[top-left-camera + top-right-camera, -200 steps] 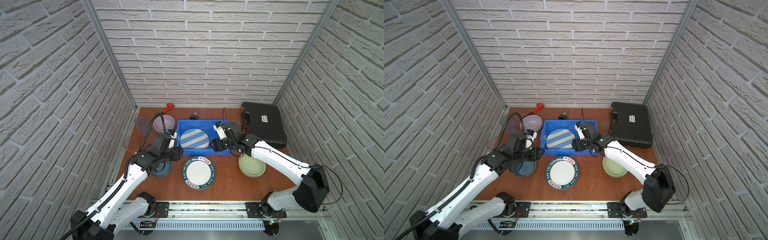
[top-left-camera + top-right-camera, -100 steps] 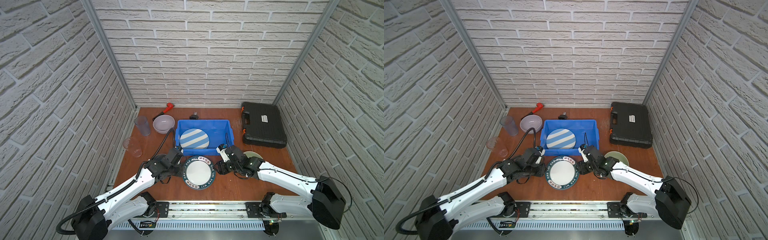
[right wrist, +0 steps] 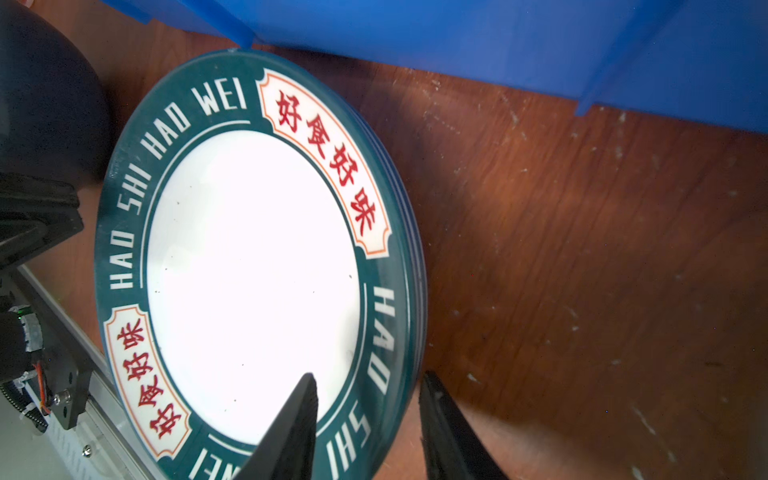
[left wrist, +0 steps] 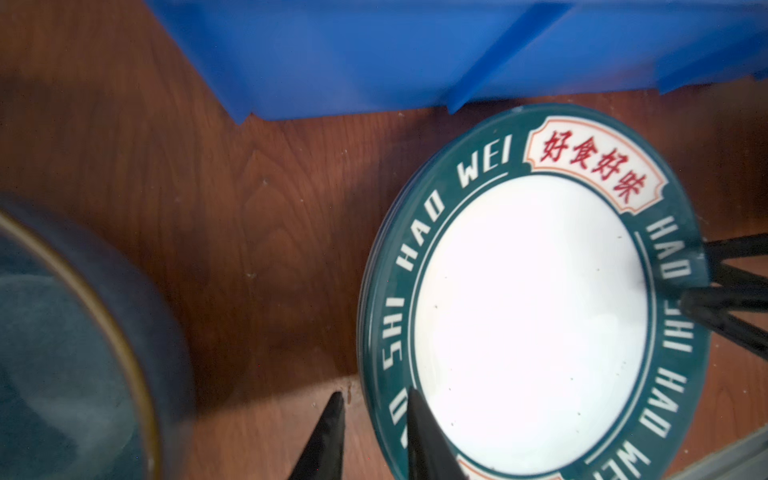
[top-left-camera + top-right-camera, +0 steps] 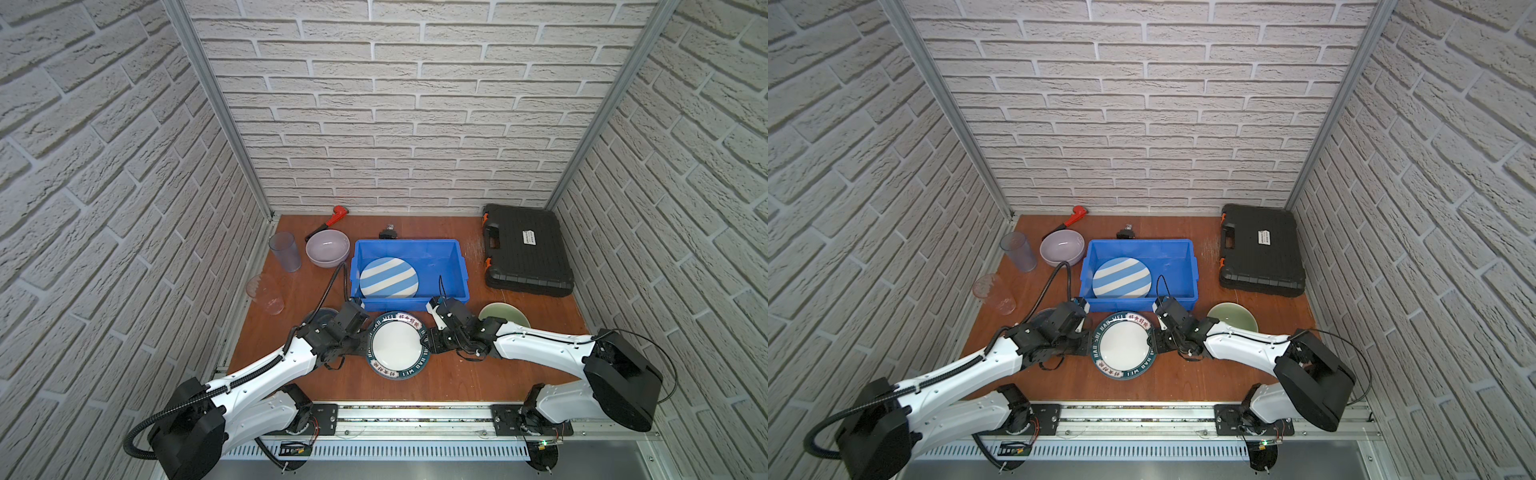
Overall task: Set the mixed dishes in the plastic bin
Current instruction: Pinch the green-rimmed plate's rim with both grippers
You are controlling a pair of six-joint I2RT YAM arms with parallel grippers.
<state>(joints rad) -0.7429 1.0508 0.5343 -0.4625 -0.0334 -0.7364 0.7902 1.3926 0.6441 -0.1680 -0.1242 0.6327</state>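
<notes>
Lettered plate (image 5: pixel 397 345) lies flat on table (image 5: pixel 457 374), just in front of blue bin (image 5: pixel 453 266); striped plate (image 5: pixel 388 277) inside it. L gripper (image 4: pixel 374 392) & R gripper (image 3: pixel 369 375) each part-open, astride lettered plate's rim on opp. sides, not clamped.

Shining bright and even throughout.
Blowing out the round teal-rimmed lettered plate (image 4: pixel 532 324); blurring the bright blue plastic bin (image 4: pixel 415 50) close up.

You have the striped plate (image 5: pixel 388 277) in the plastic bin (image 5: pixel 409 248). The lettered plate (image 5: pixel 397 344) lies just nearer, left claw (image 5: pixel 364 348) at its left edge, right claw (image 5: pixel 428 340) at its right. The tool case (image 5: pixel 525 249) lies right of the bin.
</notes>
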